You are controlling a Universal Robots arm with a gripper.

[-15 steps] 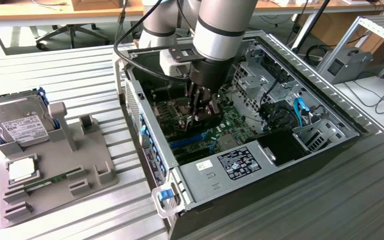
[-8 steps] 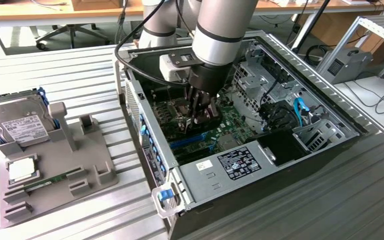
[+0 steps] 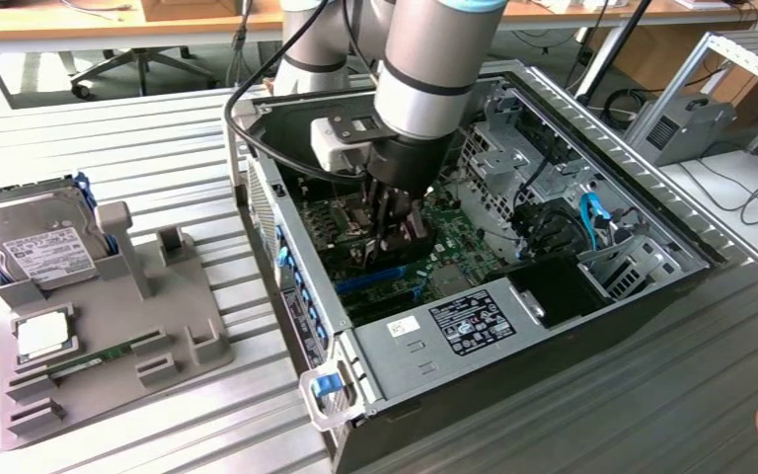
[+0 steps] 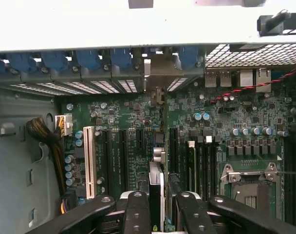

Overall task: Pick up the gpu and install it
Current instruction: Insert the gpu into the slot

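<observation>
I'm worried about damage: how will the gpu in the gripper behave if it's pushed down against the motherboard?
Probably stiff: the gpu looks like a rigid board with a metal bracket. Held edge-on in the gripper, it may twist if pushed off-line. Likely fragile; the motherboard beneath is crowded with small parts.

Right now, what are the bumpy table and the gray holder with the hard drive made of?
The table looks like bare metal, probably aluminium: silvery, ribbed and a little shiny. The gray holder looks like matte plastic: dull, even gray with soft rounded edges and no shine. The hard drive seems to have a silver metal shell with a white paper label.
</observation>
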